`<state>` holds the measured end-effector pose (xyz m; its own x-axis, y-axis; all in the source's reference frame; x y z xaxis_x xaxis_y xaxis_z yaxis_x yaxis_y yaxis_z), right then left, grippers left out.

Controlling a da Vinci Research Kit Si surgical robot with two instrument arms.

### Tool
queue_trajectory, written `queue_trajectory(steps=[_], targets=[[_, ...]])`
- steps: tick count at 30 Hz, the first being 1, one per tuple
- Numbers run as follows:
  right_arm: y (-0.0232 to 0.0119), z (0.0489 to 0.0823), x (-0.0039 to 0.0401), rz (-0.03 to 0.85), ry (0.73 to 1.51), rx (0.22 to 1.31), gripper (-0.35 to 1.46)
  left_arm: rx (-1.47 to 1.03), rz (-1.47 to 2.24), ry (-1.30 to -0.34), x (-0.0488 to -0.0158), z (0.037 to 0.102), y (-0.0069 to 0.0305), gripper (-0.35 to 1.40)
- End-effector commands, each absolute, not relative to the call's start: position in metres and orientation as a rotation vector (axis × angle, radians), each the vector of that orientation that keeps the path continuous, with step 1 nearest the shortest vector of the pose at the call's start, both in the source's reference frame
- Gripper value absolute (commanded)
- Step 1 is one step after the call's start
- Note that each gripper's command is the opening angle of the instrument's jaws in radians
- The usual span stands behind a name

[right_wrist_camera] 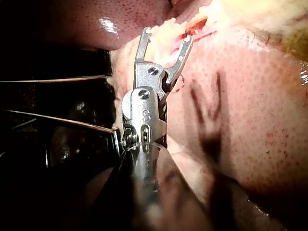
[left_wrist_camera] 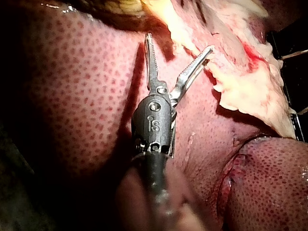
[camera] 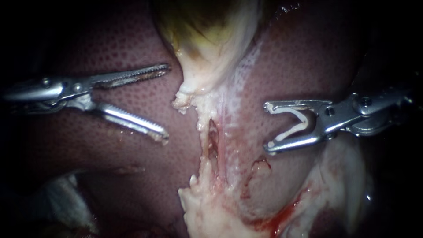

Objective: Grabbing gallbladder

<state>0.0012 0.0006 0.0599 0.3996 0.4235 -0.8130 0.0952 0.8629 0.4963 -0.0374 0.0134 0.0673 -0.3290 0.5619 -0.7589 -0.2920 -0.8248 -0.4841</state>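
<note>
Liver point(camera: 110, 172) fills the field. Gallbladder point(camera: 211, 53) hangs pale at top centre, and we see its lower tip between both tools, touched by neither. Our left instrument point(camera: 166, 102) gapes empty beside it. Our right instrument point(camera: 267, 127) holds a white clip point(camera: 302, 123) seated against both jaws.

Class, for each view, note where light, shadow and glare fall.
Endoscope view: light pools on the gallbladder and the right instrument's clip; corners dark. Left wrist view: the left instrument's open jaws shadow the liver beside them. Right wrist view: glare on liver beside the right instrument; a forked shadow on its other side.
</note>
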Motion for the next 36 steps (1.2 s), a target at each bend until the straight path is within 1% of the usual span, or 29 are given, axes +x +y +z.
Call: queue_trajectory(steps=[1,3,7,9,10,12,15,19,21,32,36], targets=[[0.0006,0.0599,0.0012,0.22,1.154,0.517,0.59,-1.388,2.17,-0.361,-0.0378,0.0675,0.0134,0.84],[0.0006,0.0599,0.0012,0.22,1.154,0.517,0.59,-1.379,2.149,-0.374,-0.0384,0.0678,0.0136,0.79],[0.0005,0.0599,0.0012,0.219,1.154,0.517,0.59,-1.37,2.124,-0.395,-0.039,0.0683,0.0137,0.61],[0.0005,0.0599,0.0012,0.219,1.154,0.517,0.59,-1.366,2.114,-0.402,-0.039,0.0686,0.0138,0.47],[0.0005,0.0599,0.0012,0.219,1.154,0.517,0.59,-1.362,2.105,-0.408,-0.039,0.0688,0.0138,0.32],[0.0005,0.0599,0.0012,0.219,1.154,0.517,0.59,-1.353,2.086,-0.422,-0.0388,0.069,0.0138,0.14],[0.0005,0.0599,0.0012,0.219,1.154,0.517,0.59,-1.35,2.072,-0.44,-0.0384,0.0691,0.0137,0.07],[0.0005,0.0599,0.0012,0.22,1.154,0.517,0.59,-1.351,2.069,-0.447,-0.0378,0.0691,0.0137,-0.13],[0.0005,0.0599,0.0012,0.22,1.154,0.517,0.59,-1.349,2.072,-0.451,-0.0374,0.0691,0.0137,-0.33],[0.0006,0.0599,0.0013,0.22,1.154,0.516,0.59,-1.324,2.092,-0.479,-0.036,0.0681,0.014,-0.35],[0.0006,0.0599,0.0013,0.22,1.154,0.516,0.59,-1.321,2.088,-0.485,-0.035,0.0667,0.0146,-0.35]])
